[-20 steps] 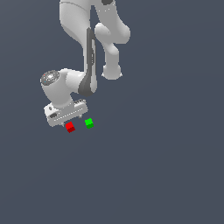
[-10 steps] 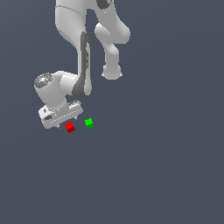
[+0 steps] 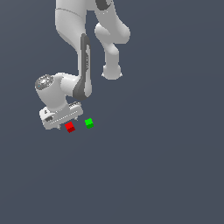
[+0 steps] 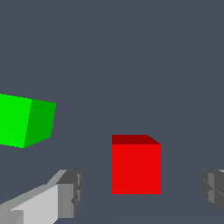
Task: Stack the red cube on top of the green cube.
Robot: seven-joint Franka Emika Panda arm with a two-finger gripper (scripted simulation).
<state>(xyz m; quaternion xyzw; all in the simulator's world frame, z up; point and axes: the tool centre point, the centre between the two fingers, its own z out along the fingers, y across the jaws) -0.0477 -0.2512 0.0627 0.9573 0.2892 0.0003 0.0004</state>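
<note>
On the flat dark blue-grey floor (image 3: 166, 175), the small plain bright red cube (image 3: 69, 127) is located just beside the small plain bright green cube (image 3: 89, 123), toward the exterior view's left of it, with a narrow strip of bare floor between the two. The cubes are not in contact and are of matching size. Both are seen to rest on the floor; neither is stacked on the other.

In the wrist view, the red cube (image 4: 136, 165) is presented almost face-on: one evenly lit bright red face is shown, with a thin darker red strip of a side face above it. No markings are visible on it. The green cube (image 4: 25, 121) is shown turned at an angle, so that one bright face and one darker face are visible, and it is partly cut off by the picture edge.

The white arm's gripper (image 3: 66, 124) is positioned directly at the red cube, away from the green cube. The gripper (image 4: 140, 192) is spread wide: one grey fingertip (image 4: 70, 192) is seen on each side of the red cube, with clear floor between each pad and the cube. Nothing is held.
</note>
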